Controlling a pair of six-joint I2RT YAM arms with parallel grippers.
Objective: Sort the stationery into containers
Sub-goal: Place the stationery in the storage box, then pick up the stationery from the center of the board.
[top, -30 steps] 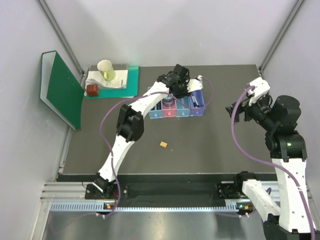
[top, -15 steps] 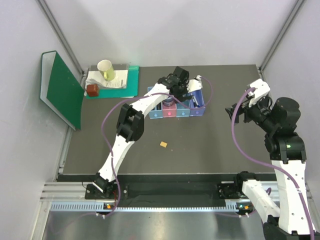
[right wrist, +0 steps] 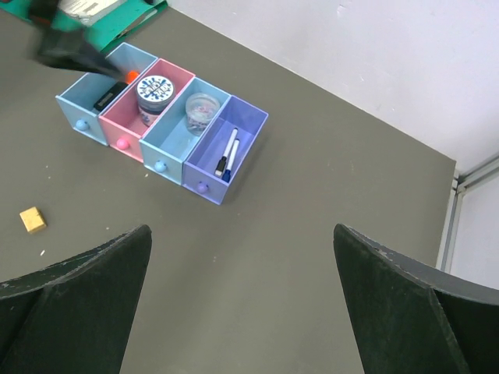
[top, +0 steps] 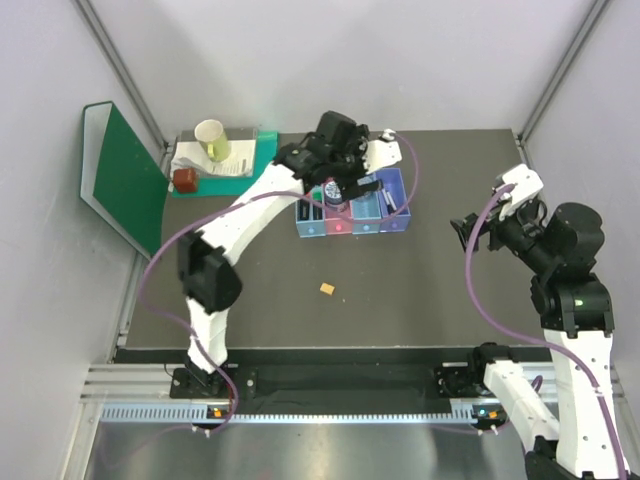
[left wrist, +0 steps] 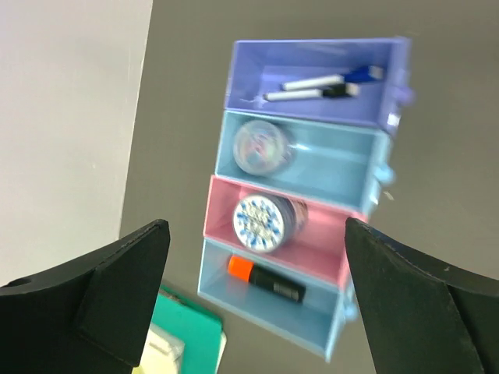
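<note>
The row of four joined bins point(top: 367, 222) stands at the back middle of the table. In the left wrist view the purple bin point(left wrist: 312, 109) holds two slim white pens point(left wrist: 312, 82). The blue bin holds the clear tub point(left wrist: 263, 146), the pink bin the blue-patterned tin point(left wrist: 260, 220), and the light blue bin an orange-capped highlighter point(left wrist: 265, 280). No green-capped highlighter shows. The tan block point(top: 327, 288) lies alone in front of the bins, and it also shows in the right wrist view point(right wrist: 32, 219). My left gripper point(left wrist: 257, 312) hangs open and empty above the bins' middle. My right gripper point(right wrist: 242, 312) is open and empty, far right of the bins.
A green folder point(top: 125, 180) leans on the left wall. A teal tray point(top: 235, 180) at the back left carries papers, a mug and a red-brown block point(top: 185, 180). Walls close in on the left, the back and the right.
The left arm has swung its elbow out to the left, and its gripper has risen higher above the bins. The right arm has barely moved.
</note>
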